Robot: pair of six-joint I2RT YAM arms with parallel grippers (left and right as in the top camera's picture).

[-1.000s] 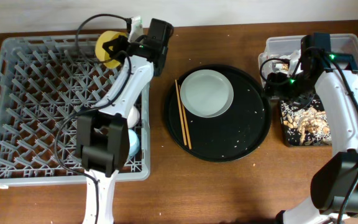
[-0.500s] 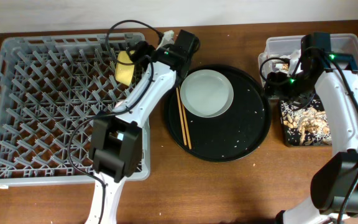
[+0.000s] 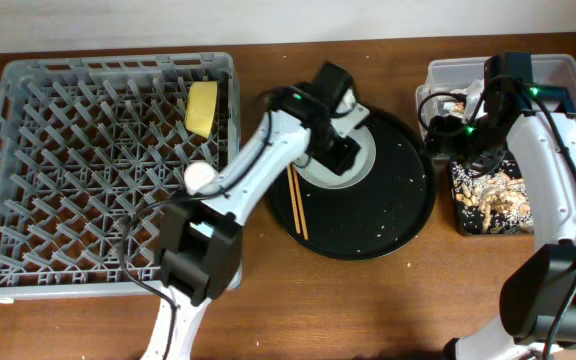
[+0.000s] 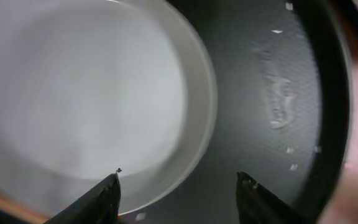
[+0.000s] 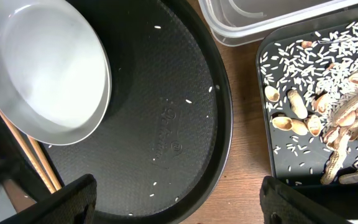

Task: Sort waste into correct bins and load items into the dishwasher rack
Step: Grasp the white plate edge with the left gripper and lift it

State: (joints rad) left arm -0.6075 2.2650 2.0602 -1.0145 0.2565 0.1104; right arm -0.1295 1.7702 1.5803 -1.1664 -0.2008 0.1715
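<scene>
Rack (image 3: pixel 98 170) sits far left, grey, with its pegs upright. The yellow bowl (image 3: pixel 202 108) stands on edge near the rack's back right corner.

Chopsticks (image 3: pixel 296 205) lie on the round black tray (image 3: pixel 398 225), just beside the left edge of the plate (image 4: pixel 86 93).

The left gripper (image 4: pixel 179 182) hangs over the plate's near rim. Its jaws are spread wide and hold nothing.

Likely step: take the plate for the rack.
- The plate looks shallow and glazed, so probably slippery.
- A sound grip puts one finger inside the rim and one outside, seated low on the lip before closing.
- Approaching from the side away from the chopsticks avoids knocking them.
- Lift level first, then tip the plate upright between two peg rows, clear of the bowl.

Loose grains (image 5: pixel 189 101) dot the round tray and may shift if the plate drags.

The right gripper (image 5: pixel 179 193) is also wide apart and empty. It hovers over the round tray's right edge.

Beyond it, the shallow black tray (image 5: pixel 261 124) holds rice and tan shell scraps (image 5: pixel 347 118). The clear tub (image 5: pixel 260 25) sits behind that tray. The right arm is well apart from the plate's likely path.
</scene>
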